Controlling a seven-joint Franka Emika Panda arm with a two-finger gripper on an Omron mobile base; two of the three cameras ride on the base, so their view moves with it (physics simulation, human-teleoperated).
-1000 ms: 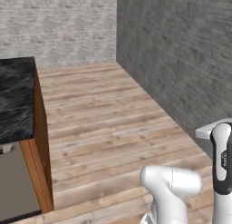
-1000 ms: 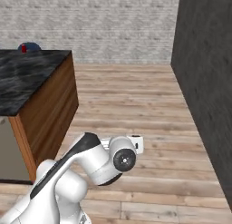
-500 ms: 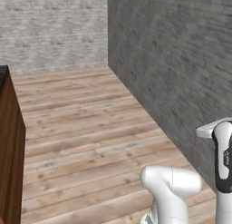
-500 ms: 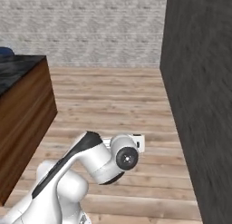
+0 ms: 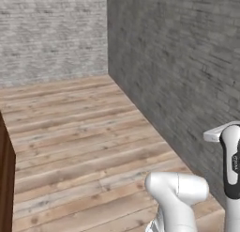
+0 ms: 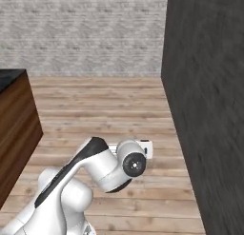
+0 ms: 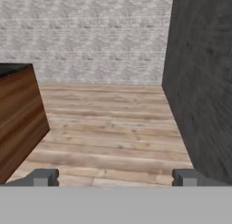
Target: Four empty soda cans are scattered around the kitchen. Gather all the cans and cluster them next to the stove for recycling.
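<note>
While no soda can or stove is in front of me right now, I can't give a bearing from my jaws to either; the next move has to be searching, not reaching.

Left base view: plank floor [image 5: 75,132] runs to a pale brick back wall [image 5: 51,34]. Dark wall [image 5: 178,71] closes off my right side and meets the back wall at a corner. Thin strip of wooden bench side [image 5: 4,179] at the left edge. Arm is folded low.

Right base view: bench [image 6: 14,129] sits to my left, wooden side with a dark top corner showing, nothing visible on that sliver. Dark wall is near on the right. Floor between them is a bare corridor straight ahead.

Hand view: my gripper [image 7: 115,177] points along that corridor, jaws spread wide with nothing between them, one fingertip [image 7: 43,177] low left. Bench is left, dark wall right, brick wall dead ahead.

Judgement: room to move is forward or left; the right is blocked. Bench end corner is the edge to clear if I swing left. Cans are likelier bench-side, so I'd turn that way.
</note>
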